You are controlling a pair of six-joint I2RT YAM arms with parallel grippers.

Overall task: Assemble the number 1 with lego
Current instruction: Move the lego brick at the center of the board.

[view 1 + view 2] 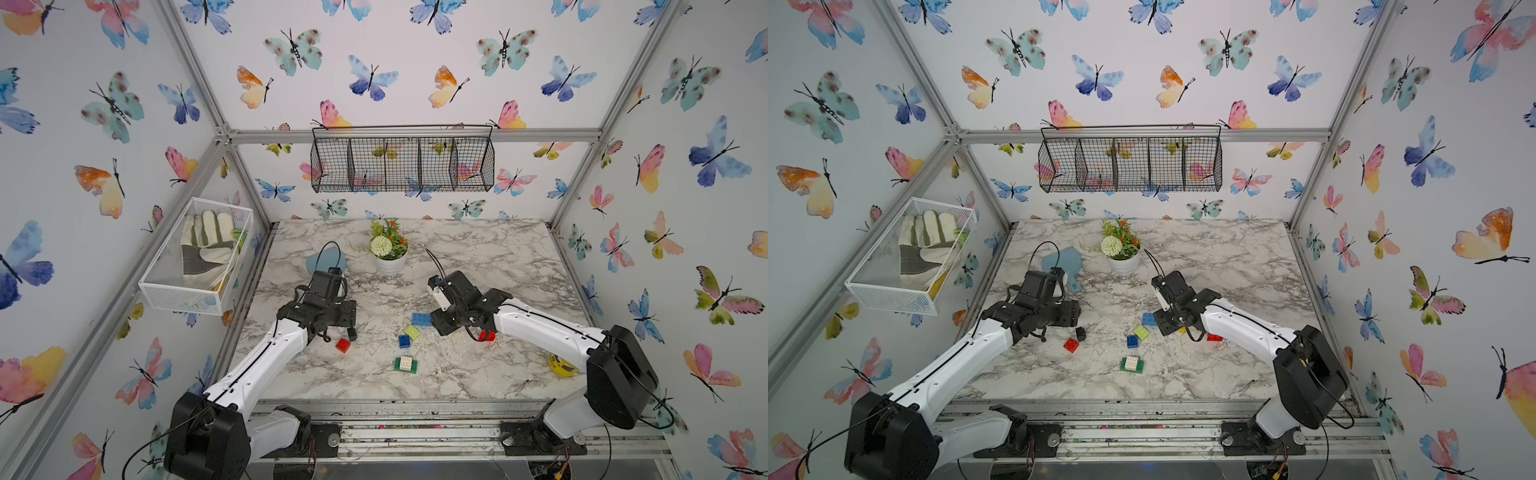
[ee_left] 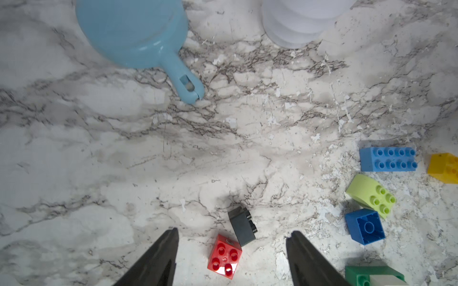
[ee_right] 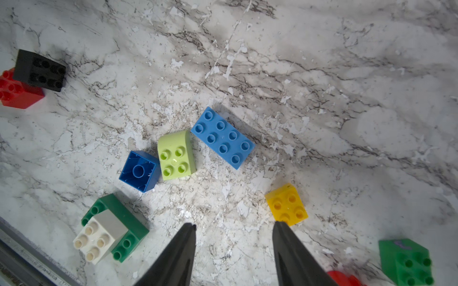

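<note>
Butterfly-print walls (image 1: 415,95) enclose a marble-patterned tabletop (image 1: 498,257). A black wire basket (image 1: 402,164) hangs on the back wall; a white mesh basket (image 1: 178,297) holds what looks like a work glove (image 1: 205,249).

The left arm (image 1: 266,357) and the right arm (image 1: 540,328) both stretch forward and inward, wrists tipped down. The left gripper (image 2: 233,231) has its jaws wide apart and holds nothing. The right gripper (image 3: 235,224) is likewise parted and empty.

no legible txt; print on yellow jar lid (image 1: 561,365) too blurry to read
</note>
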